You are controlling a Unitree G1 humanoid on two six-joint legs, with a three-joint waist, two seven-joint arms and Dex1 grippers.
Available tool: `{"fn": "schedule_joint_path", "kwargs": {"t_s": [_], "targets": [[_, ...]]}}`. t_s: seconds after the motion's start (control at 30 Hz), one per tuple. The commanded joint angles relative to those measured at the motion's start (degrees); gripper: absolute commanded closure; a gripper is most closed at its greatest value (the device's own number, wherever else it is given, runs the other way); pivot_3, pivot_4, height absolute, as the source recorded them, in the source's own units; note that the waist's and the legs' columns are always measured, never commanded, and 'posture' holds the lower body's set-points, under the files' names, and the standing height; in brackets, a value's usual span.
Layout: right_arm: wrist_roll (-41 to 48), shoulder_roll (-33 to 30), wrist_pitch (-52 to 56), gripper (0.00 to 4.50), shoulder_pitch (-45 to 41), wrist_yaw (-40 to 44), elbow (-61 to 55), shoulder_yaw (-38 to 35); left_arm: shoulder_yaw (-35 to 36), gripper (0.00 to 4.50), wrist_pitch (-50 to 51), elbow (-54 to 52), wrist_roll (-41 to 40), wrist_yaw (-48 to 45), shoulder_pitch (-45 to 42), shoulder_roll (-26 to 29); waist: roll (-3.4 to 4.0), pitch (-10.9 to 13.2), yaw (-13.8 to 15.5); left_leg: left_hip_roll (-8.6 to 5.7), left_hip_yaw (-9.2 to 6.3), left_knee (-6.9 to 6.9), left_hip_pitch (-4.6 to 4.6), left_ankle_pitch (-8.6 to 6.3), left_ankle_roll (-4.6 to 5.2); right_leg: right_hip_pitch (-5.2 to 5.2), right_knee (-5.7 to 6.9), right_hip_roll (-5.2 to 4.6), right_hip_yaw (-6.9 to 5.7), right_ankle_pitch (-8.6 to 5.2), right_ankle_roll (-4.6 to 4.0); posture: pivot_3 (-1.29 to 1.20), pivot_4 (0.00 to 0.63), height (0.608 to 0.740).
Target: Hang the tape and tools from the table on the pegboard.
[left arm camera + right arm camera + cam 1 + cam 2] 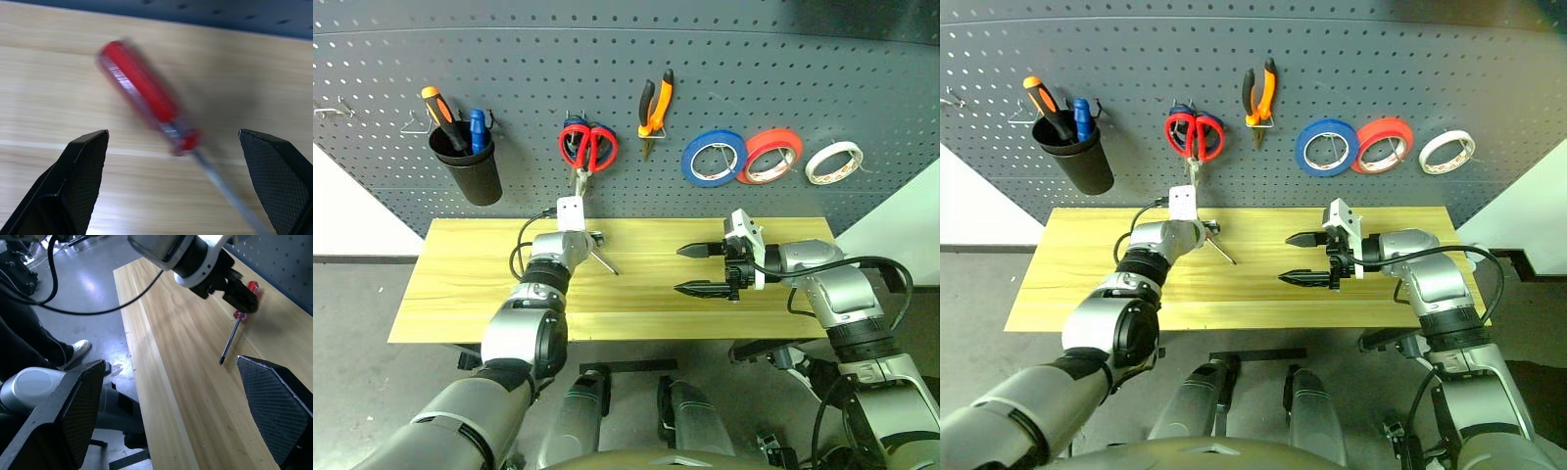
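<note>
The left gripper (171, 181) is hanging over the table (705, 304) with its fingers spread wide and nothing between them — the red-handled screwdriver (146, 98) is lying flat on the wood just ahead of the fingertips, its shaft running back diagonally between them. The risk here is a skewed close: the handle is sitting at an angle to the jaws, so one finger (73, 181) could be nudging it first and rolling the round handle away, or the pads could be catching the thin shaft instead. The right gripper (703, 269) is waiting well to the side, also open and empty. The tape (833, 162), scissors (587, 147) and pliers (655, 106) are hanging on the pegboard (724, 78) beyond both grippers.
</note>
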Motion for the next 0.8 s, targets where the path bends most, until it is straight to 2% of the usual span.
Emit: {"fn": "schedule_joint_path", "kwargs": {"t_s": [0.03,0.23,0.43,0.8], "targets": [[0.37,-0.36,-1.28,0.00,-1.01,0.54,-1.39,-0.45,1.34,0.04,-2.23,0.10,-0.89,3.26,-0.11,-0.96,0.00,0.00,-0.06,0.00,0.00,0.00,0.01,0.00,0.00,0.00,0.01,0.01,0.00,0.00,0.00,0.06,0.226,0.740],[0.17,-1.96,-1.61,0.00,-0.56,1.40,-1.88,-0.67,3.52,0.04,-8.62,7.35,-1.61,7.65,-1.94,-0.01,0.00,0.00,-0.11,0.00,0.01,0.02,0.02,0.00,0.00,0.00,0.03,0.02,0.00,0.02,0.02,0.04,0.223,0.740],[0.64,-2.31,-1.36,0.00,-0.71,1.19,-2.36,-0.98,5.05,0.04,-14.54,14.14,-2.28,7.03,-3.60,2.55,0.00,0.00,-0.12,0.00,0.05,0.03,0.01,0.00,-0.01,0.00,0.01,0.02,0.00,0.03,0.04,0.02,0.224,0.740],[0.46,-3.74,-1.49,0.00,1.56,0.71,-4.34,-1.28,6.05,0.04,-20.67,18.16,-2.31,5.24,-5.20,4.73,0.00,0.00,-1.32,-0.01,0.07,0.06,0.01,0.00,0.00,0.04,0.00,-0.01,0.01,0.04,0.07,-0.01,0.226,0.740]]}}
